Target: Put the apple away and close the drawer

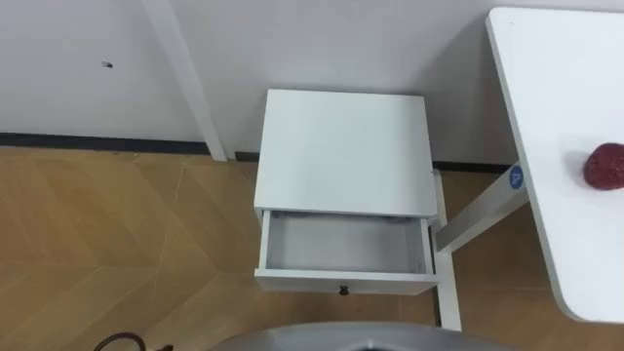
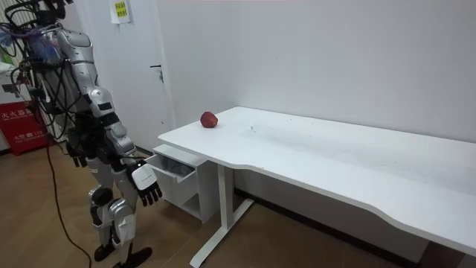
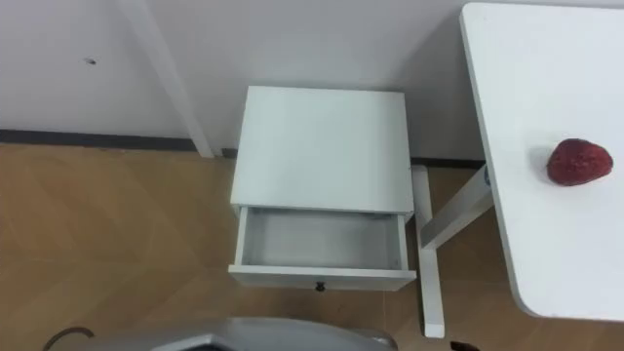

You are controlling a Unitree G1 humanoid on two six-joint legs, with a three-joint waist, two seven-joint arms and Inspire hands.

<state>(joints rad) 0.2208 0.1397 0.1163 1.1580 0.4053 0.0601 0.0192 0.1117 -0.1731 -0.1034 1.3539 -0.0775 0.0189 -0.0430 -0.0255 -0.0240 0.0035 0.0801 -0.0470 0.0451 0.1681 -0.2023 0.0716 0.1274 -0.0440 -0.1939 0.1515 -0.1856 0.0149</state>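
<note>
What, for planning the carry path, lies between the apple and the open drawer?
Right eye view: bare table top beside the apple, then the table leg before the drawer.

Plain office-like room: white desk [image 2: 335, 156], drawer cabinet [image 1: 341, 146], wood floor [image 1: 117, 244].

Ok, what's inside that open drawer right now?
The visible part of the drawer is bare grey floor, nothing on it. Its back end runs under the cabinet top, so that is covered. The apple lies on the table.
</note>
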